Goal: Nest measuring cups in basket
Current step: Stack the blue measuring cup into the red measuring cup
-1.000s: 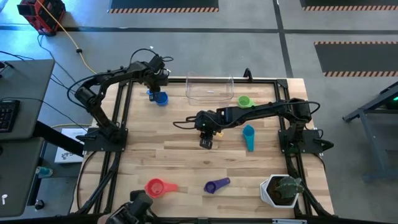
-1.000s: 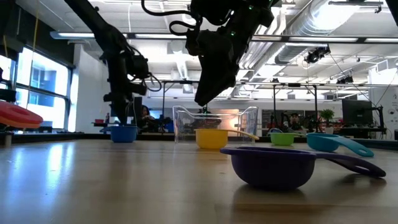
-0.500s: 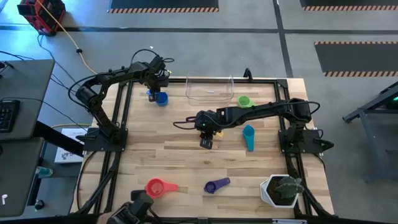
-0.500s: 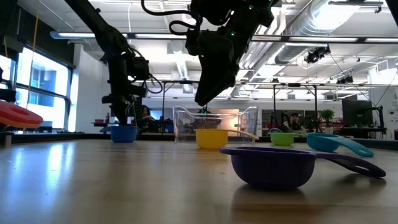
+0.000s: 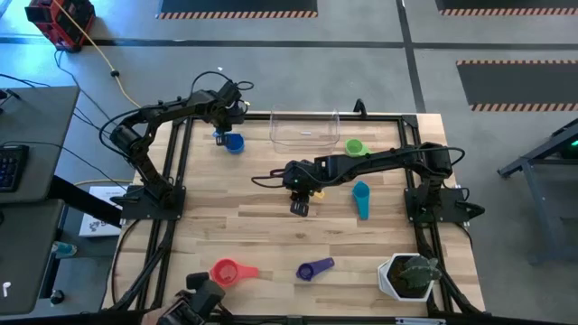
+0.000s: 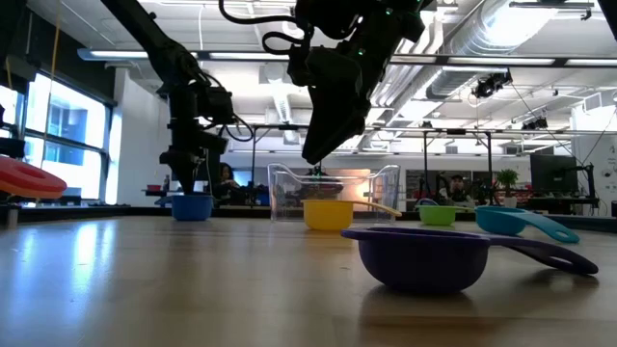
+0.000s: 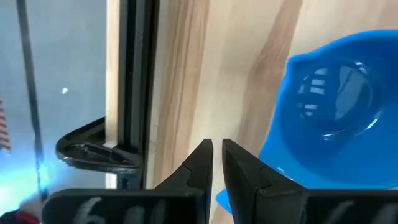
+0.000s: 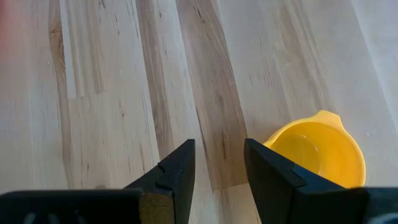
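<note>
Six cups on view, all on the wood tabletop (image 5: 253, 230), none in the basket (image 5: 304, 129). The clear basket sits at the far edge, mid-table. Blue cup (image 5: 235, 143) is off the basket's left end, near the table's left rail. Green cup (image 5: 356, 146) is just off the basket's right front corner. Teal cup (image 5: 362, 197) is nearer the front from green, handle pointing toward the front. Yellow cup (image 6: 328, 214) is mid-table in front of the basket, mostly under the R arm from above. Pink-red cup (image 5: 226, 271) and purple cup (image 5: 315, 268) sit near the front edge, well apart from the rest.

Left gripper (image 7: 214, 144) is above the blue cup's handle end, fingers (image 7: 200, 163) pinched to a thin slit w/ a sliver of blue handle showing in it, but closed on nothing. Cup bowl rests upright on the wood.

Right gripper (image 8: 217, 146) hangs over bare wood mid-table, fingers apart, nothing btwn them, yellow cup just beside it.

White pot w/ a green plant (image 5: 411, 275) stands at the front right corner.
</note>
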`<state>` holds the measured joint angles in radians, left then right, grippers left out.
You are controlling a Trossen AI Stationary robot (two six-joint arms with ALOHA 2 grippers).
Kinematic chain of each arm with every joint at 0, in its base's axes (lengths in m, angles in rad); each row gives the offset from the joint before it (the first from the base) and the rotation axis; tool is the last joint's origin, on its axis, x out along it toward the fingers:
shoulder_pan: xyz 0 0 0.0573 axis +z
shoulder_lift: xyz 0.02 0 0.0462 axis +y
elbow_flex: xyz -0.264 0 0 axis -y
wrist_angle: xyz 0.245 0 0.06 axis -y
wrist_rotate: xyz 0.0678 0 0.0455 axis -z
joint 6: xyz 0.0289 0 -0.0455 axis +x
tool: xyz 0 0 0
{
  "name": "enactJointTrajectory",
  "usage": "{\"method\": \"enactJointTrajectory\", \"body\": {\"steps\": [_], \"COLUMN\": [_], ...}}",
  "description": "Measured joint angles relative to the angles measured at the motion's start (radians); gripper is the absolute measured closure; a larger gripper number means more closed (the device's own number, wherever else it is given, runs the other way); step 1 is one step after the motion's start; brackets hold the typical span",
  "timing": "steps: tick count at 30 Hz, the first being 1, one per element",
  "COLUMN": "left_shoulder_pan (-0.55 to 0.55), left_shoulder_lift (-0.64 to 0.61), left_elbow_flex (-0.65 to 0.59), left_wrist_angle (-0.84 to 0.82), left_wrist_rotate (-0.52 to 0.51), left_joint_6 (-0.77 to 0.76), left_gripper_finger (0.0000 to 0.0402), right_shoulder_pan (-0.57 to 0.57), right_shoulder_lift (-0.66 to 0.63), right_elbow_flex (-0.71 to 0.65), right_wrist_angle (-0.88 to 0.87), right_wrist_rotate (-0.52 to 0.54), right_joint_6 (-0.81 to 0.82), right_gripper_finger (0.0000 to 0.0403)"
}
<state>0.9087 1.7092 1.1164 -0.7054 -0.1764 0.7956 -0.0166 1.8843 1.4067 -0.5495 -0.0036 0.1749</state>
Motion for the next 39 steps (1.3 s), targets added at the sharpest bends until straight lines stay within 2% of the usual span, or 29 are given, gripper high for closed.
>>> {"method": "enactJointTrajectory", "body": {"steps": [9, 12, 17, 39], "left_shoulder_pan": [-0.001, -0.002, -0.003, -0.003], "left_shoulder_lift": [0.0, 0.0, 0.0, -0.01], "left_elbow_flex": [0.0, 0.0, 0.0, 0.024], "left_wrist_angle": [0.053, 0.069, 0.032, -0.05], "left_wrist_rotate": [-0.027, 0.028, 0.185, 0.228], "left_joint_6": [-0.032, -0.059, -0.062, -0.07], "left_gripper_finger": [0.0331, 0.032, 0.0321, 0.0323], "right_shoulder_pan": [0.0, 0.0, 0.0, 0.0], "right_shoulder_lift": [0.0, 0.0, 0.0, 0.0], "right_elbow_flex": [0.0, 0.0, 0.0, 0.0], "right_wrist_angle": [0.0, 0.0, -0.002, -0.011], "right_wrist_rotate": [0.0, 0.0, 0.0, 0.0], "right_joint_6": [0.0, 0.0, 0.002, 0.003], "right_gripper_finger": [0.0273, 0.0273, 0.0273, 0.0273]}}
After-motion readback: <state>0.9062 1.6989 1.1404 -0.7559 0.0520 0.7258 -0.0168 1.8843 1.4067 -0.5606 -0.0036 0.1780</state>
